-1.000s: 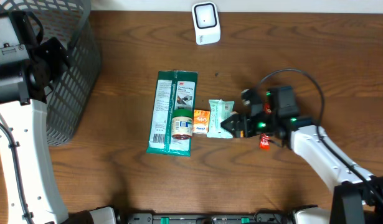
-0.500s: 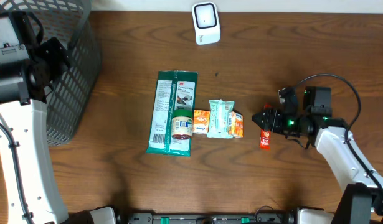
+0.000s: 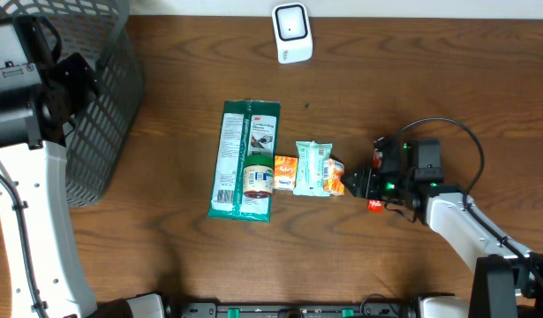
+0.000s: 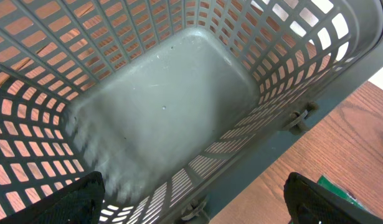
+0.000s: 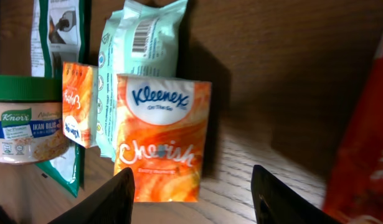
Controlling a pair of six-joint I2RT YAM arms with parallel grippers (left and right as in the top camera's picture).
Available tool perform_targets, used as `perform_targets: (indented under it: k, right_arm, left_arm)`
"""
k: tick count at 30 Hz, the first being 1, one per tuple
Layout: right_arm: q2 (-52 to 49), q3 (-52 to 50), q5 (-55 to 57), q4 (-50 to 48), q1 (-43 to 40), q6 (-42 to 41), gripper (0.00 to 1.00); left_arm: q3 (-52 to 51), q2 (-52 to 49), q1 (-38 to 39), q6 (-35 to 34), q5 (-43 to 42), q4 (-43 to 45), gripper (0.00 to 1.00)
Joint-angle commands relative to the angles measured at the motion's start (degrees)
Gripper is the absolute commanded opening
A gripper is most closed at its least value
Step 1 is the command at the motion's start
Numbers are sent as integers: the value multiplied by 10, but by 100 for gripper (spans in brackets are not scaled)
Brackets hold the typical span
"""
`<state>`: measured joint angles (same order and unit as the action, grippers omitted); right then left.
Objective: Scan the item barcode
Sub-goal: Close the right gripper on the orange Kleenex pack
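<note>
1. Kleenex pack [image 5: 163, 134]: leaning against the mint wrapper, orange printed face up, at the right end of a row of goods near the table's middle.
2. Its long axis is seen running top to bottom in both the right wrist and overhead views. The logo end points toward the far edge, where the white scanner [image 3: 291, 34] stands well apart.
3. Row, read leftward from the pack: mint wrapper [image 5: 144, 56], small orange box [image 5: 78, 102], Knorr jar [image 5: 26, 121] resting on a long green 3M packet [image 3: 245, 132]. A red packet [image 5: 359, 124] is noted to the pack's right.
4. Right gripper [image 5: 192, 171]: jaws are held apart and grip nothing, with one finger at either lower corner of the pack. One fingertip overlaps the pack's lower left corner in view, but contact cannot be told.
5. Left gripper [image 4: 200, 205]: jaws are spread wide and empty, poised over the grey basket [image 4: 179, 93] at the table's left end.
6. Given by the right wrist view only — the lettering on the pack and jar, and a barcode on the mint wrapper's upper end.
7. Given by the overhead view only — the scanner, the whole row, and both arms at once. There the pack is partly covered by the right gripper.
8. The left wrist view gives only the basket's bare floor and slotted walls, with a strip of table and a corner of the green packet beside it.
</note>
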<state>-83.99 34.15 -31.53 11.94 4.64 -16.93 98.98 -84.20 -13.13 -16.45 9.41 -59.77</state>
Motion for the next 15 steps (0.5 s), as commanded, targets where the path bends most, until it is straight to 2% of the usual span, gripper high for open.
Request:
perform_targets:
  k: [1, 9, 15]
  right_arm:
    - [-4, -7, 35, -9, 25, -27, 54]
    - [-4, -7, 46, -23, 64, -55, 51]
    - [-14, -14, 66, -27, 67, -68, 59]
  left_arm:
    - [3, 1, -3, 5, 7, 0, 92]
    - [3, 1, -3, 5, 7, 0, 92]
    - [3, 1, -3, 5, 7, 0, 92]
